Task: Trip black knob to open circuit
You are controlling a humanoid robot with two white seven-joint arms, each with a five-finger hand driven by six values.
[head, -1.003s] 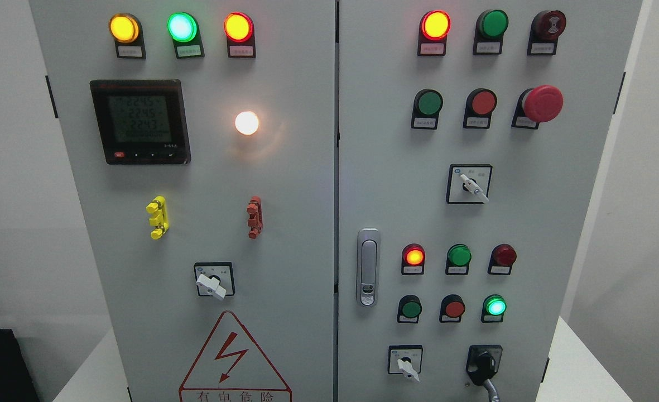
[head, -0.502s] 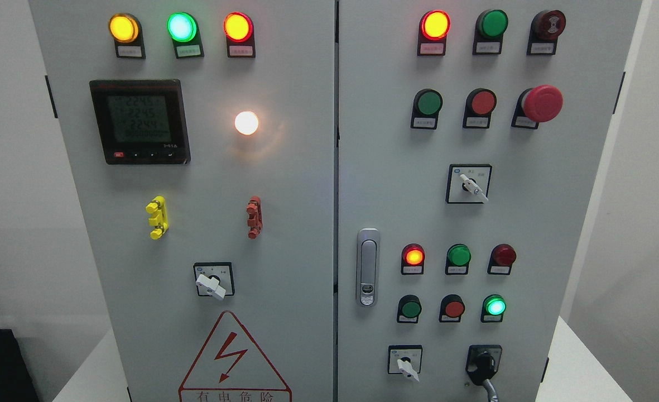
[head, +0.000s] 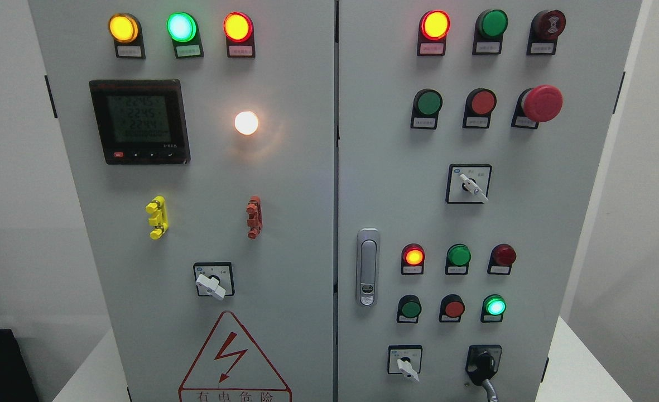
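A grey cabinet [head: 329,184] with 2 doors fills the head view, standing on a white table [head: 572,365]. Neither robot hand is in view, so their state cannot be told.

On the left door sit a meter [head: 139,121] with a lit screen, a red warning triangle [head: 234,357] at the bottom edge, and a white selector [head: 212,285] just above it. A white lamp [head: 246,123] glows right of the meter. 3 lit lamps, yellow, green and red, line the top. A yellow clip [head: 157,217] and a red clip [head: 254,216] are mid-door.

On the right door, a red mushroom button [head: 541,103] is at upper right and a silver latch [head: 368,267] is near the seam. The black knob [head: 484,363] is at the lower right of this door, right of a white switch [head: 405,365], with a grey part showing just under it at the picture's edge.
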